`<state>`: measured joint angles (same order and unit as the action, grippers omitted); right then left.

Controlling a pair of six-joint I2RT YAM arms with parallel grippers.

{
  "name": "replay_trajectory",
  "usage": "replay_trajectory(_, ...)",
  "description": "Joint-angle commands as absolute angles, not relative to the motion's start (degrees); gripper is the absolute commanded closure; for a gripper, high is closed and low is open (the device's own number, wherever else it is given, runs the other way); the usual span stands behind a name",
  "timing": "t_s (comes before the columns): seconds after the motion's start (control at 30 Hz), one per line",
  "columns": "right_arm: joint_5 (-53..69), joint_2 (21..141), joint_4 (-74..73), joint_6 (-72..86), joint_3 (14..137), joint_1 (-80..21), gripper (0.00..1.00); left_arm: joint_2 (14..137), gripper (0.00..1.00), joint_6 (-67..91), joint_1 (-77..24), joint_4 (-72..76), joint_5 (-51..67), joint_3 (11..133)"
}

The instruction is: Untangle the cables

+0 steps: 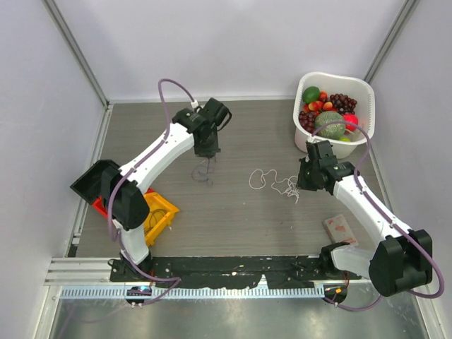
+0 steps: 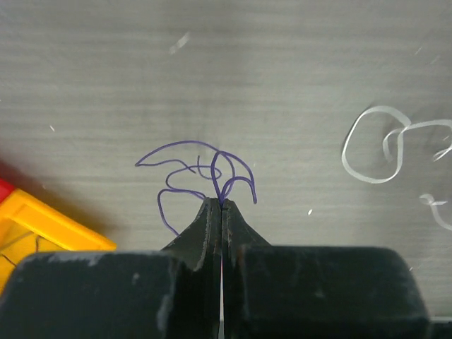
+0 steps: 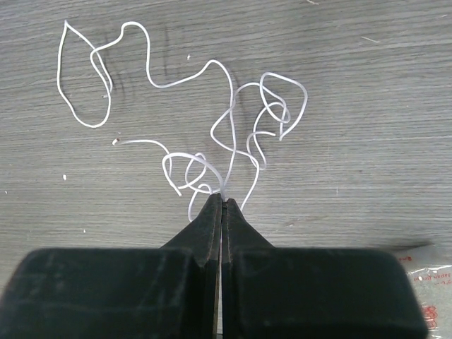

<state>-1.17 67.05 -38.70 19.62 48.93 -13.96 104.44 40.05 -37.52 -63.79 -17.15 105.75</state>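
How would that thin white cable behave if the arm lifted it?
The thin white cable lies in loose curls, so probably floppy, dangling when lifted. It looks very light, likely dragging easily. Overlapping loops may snag.

Purple cable (image 2: pixel 191 143) in closed left hand (image 2: pixel 222 203)

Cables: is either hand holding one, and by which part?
The left hand pinches the purple cable, the right hand the white cable, each by strands at the near edge of its loops.
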Motion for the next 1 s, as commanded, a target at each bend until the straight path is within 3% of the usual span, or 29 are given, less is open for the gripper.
replay_trajectory(0.0, -0.88, 67.59, -37.18, 18.99, 49.13, -14.59, 0.99, 105.11, 1.0, 41.58, -37.62, -63.73, -7.48, 99.95)
replay_trajectory(0.07, -0.88, 68.02, -36.83, 19.16, 49.04, -14.68, 0.99, 105.29, 0.89, 40.0, -37.7, -62.24, -6.51, 96.17)
replay_trajectory(0.23, -0.88, 69.34, -36.47, 19.25, 49.04, -14.68, 1.0, 105.73, 0.39, 35.78, -37.44, -61.17, -6.77, 93.25)
replay_trajectory(0.4, 1.12, 69.17, -36.21, 19.25, 48.78, -14.68, 0.99, 106.96, 0.0, 33.84, -37.35, -59.15, -4.75, 92.29)
replay_trajectory(0.97, 1.85, 68.9, -36.39, 19.34, 48.78, -14.68, 0.99, 118.04, 0.0, 27.25, -40.16, -59.15, 11.86, 93.52)
